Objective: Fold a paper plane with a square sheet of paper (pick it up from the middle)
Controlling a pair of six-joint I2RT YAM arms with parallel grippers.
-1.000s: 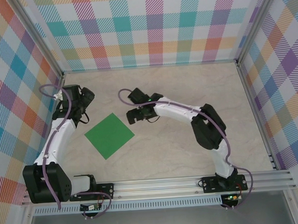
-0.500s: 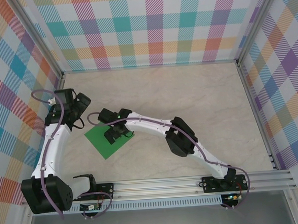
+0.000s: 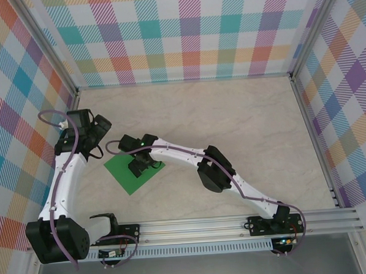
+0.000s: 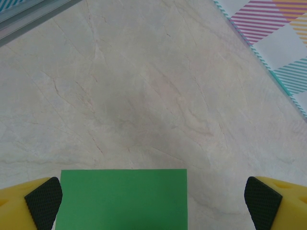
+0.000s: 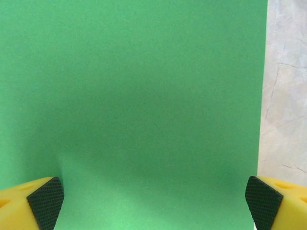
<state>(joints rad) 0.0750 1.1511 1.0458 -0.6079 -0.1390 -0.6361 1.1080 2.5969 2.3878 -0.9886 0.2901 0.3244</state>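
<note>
table (image 3: 244, 127): pale, marble-veined top
square sheet of paper (image 3: 125, 178): green, lying flat on it, directly under the right gripper (image 3: 140, 167)

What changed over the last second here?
The right gripper swung left from beside the paper to over its middle, jaws open, nothing gripped. The left gripper shifted slightly left, also open. The paper stayed flat in place.

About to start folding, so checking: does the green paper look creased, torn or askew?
Nothing stands out. The square sheet of paper lies flat and uncreased, diamond-wise on the table; the right end effector hangs open above its middle.
</note>
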